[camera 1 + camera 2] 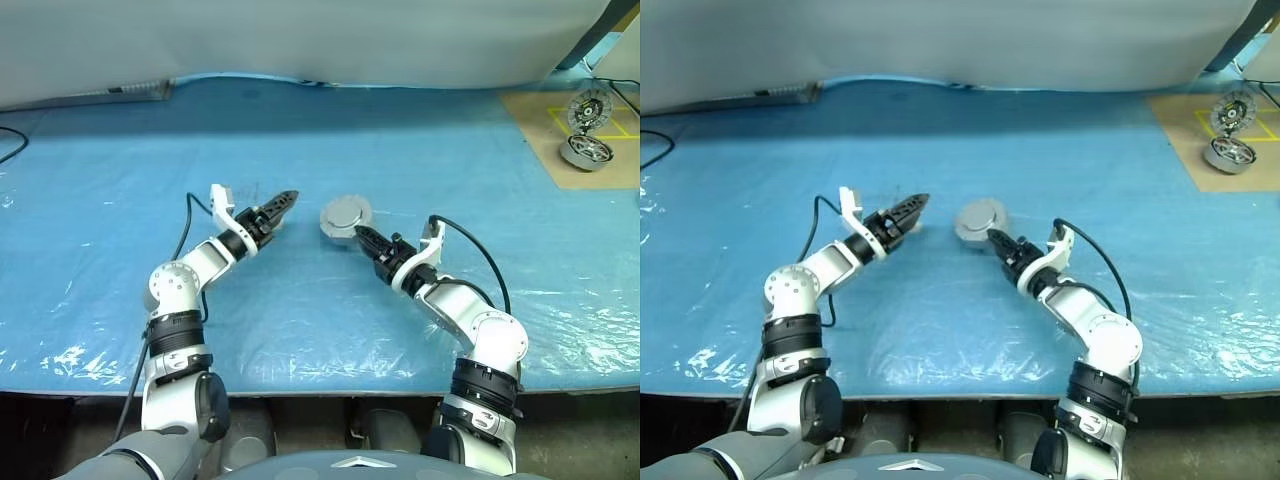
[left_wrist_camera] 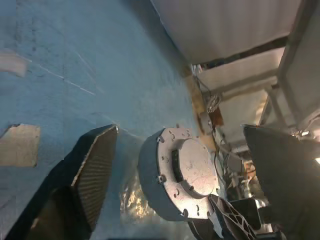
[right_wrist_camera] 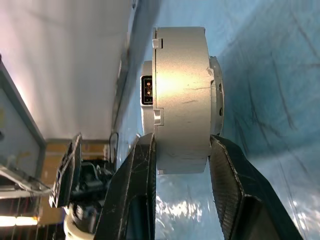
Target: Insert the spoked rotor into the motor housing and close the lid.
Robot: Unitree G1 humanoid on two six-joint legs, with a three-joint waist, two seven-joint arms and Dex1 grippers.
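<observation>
The motor housing (image 1: 345, 218), a squat round silver cup, is held up off the blue sheet mid-table. Its lid (image 1: 347, 211) lies flat on top, smooth grey face up. My right gripper (image 1: 358, 233) reaches in from the near right and is shut on the housing (image 3: 182, 90), one black finger (image 3: 142, 170) on its top face and one beneath it. My left gripper (image 1: 284, 201) hovers a short way to the housing's left, pointing toward it. The left wrist view has its fingers (image 2: 95, 165) spread wide and empty, with the housing (image 2: 175, 175) beyond them. The spoked rotor is hidden.
A brown board (image 1: 560, 120) lies at the far right corner with a second like unit (image 1: 587, 151) and its raised lid (image 1: 588, 108). A white wall (image 1: 300, 40) bounds the table's back. The blue plastic sheet (image 1: 120, 200) covers the table.
</observation>
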